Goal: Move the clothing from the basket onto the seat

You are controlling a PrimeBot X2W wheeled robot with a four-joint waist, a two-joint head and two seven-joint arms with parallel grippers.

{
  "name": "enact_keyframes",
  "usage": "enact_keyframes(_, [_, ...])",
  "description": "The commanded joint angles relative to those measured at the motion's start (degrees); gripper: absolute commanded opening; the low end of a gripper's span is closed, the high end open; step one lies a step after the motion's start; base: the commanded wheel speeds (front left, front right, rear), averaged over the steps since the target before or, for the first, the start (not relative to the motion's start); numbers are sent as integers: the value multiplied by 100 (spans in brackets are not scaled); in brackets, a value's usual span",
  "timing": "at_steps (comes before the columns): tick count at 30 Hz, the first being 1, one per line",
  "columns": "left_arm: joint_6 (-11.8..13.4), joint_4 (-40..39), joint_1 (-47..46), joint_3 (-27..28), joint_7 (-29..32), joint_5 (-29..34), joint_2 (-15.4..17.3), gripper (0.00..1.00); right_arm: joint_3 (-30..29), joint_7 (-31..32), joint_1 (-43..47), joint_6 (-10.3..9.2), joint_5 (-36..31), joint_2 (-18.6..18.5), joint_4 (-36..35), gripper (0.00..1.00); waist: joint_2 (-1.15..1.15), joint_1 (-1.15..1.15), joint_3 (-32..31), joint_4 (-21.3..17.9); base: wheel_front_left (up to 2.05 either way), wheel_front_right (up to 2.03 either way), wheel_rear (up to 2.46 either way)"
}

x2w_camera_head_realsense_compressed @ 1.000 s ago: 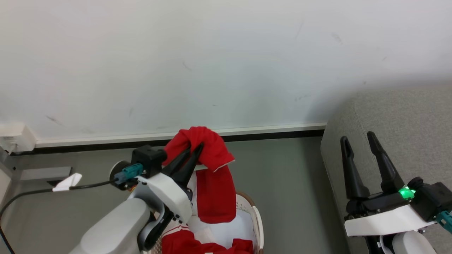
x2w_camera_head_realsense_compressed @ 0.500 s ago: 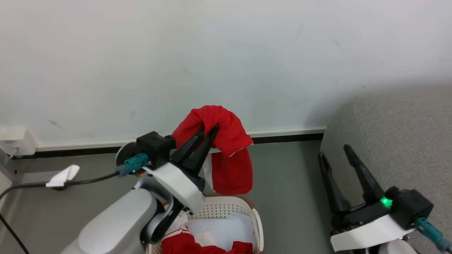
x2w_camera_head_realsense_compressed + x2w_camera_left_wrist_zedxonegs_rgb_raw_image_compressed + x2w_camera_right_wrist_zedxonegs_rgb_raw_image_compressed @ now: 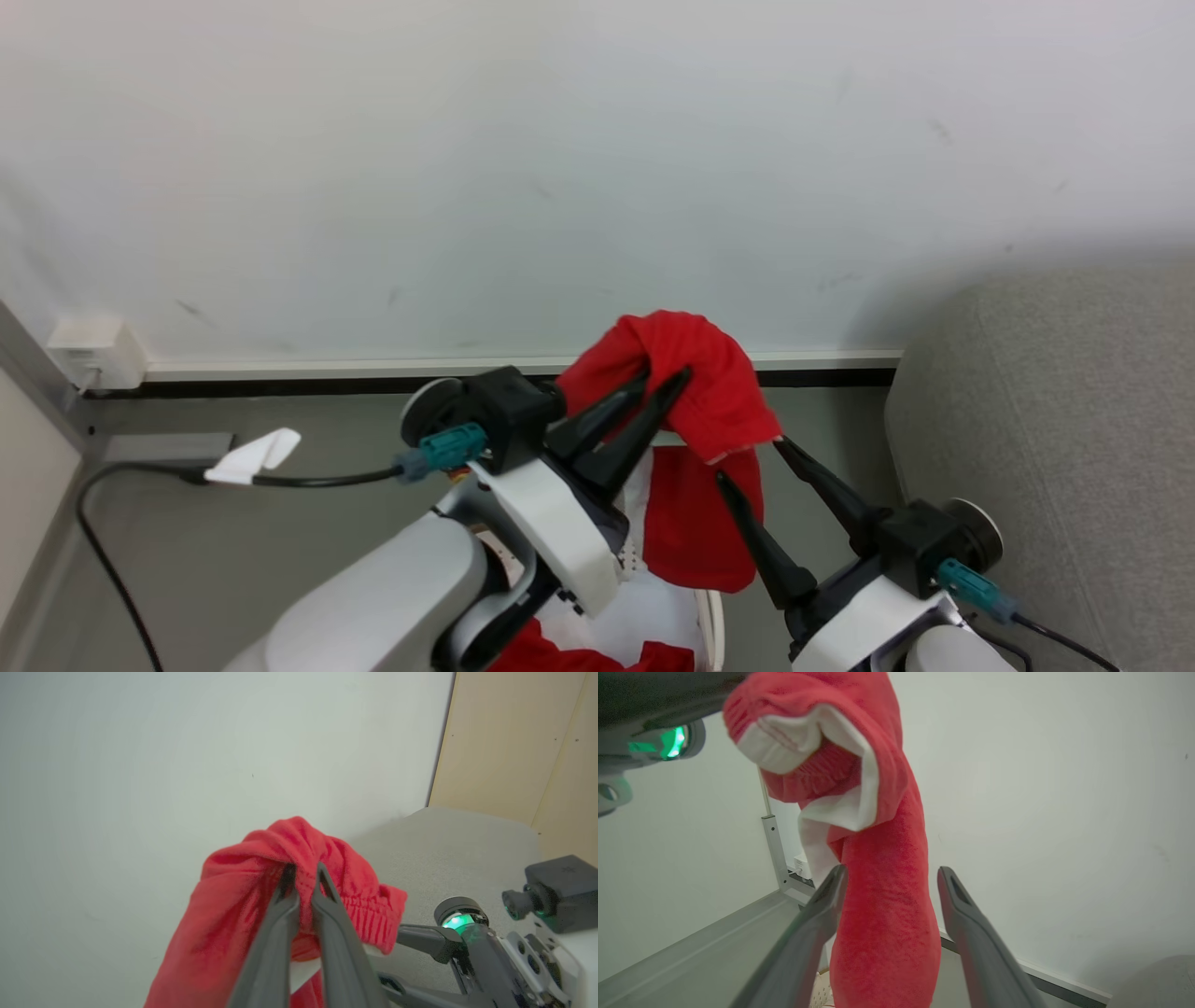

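Note:
My left gripper (image 3: 665, 376) is shut on a bright red piece of clothing (image 3: 700, 369) and holds it up in front of the wall. Its lower part (image 3: 695, 523) hangs down over the basket (image 3: 712, 621). The left wrist view shows the pinch (image 3: 304, 870) in the bunched fabric (image 3: 233, 896). My right gripper (image 3: 752, 462) is open, and its fingers stand on either side of the hanging fabric (image 3: 887, 914), with the tips level (image 3: 893, 871). More red clothing (image 3: 569, 661) lies in the basket. The grey seat (image 3: 1055, 420) is at the right.
A pale wall with a white and black baseboard (image 3: 327, 373) runs behind. A black cable with a white tag (image 3: 252, 455) crosses the grey floor at the left, near a wall box (image 3: 93, 353). Beige panels (image 3: 514, 742) stand beyond the seat.
The head camera has shifted. My left gripper has carried the red garment higher and toward the seat. My right gripper has swung in from beside the seat and now straddles the hanging fabric.

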Motion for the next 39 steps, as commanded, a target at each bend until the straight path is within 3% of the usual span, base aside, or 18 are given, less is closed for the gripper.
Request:
enact_keyframes(1, [-27,-33,-25,-34,36,57,-13,0,51,-20,-117,-12,-13,9,125,100,0,0,-22,83,0,0,0])
enact_keyframes(9, [-153,-189,30,-327,168,46,-211,0,239,-20,-669,-12,-168,2,1038,100,0,0,-75,446,0,0,0])
enact_keyframes(19, [-314,-297,101,-643,280,2,-406,0,701,-21,-1089,-12,-13,13,1623,100,0,0,-116,891,0,0,0])
enact_keyframes(20, [-313,-289,101,-653,289,-8,-416,0,715,-20,-1105,-12,24,-1,1658,77,0,0,-118,924,0,0,0])
enact_keyframes(21, [-304,-278,105,-652,285,-19,-419,0,735,-20,-1110,-12,57,-6,1690,27,0,0,-120,951,0,0,0])
enact_keyframes(22, [-292,-269,110,-643,272,-24,-414,0,755,-20,-1122,-12,91,-10,1708,0,0,0,-121,968,0,0,0])
enact_keyframes(32, [-196,-98,169,-503,157,-117,-265,0,464,-21,-978,-12,229,-117,1407,0,0,0,-49,919,0,0,0])
enact_keyframes(39, [-146,91,365,-479,59,-198,-123,0,-126,-21,-652,-12,415,-98,911,0,0,0,-4,742,0,0,0])
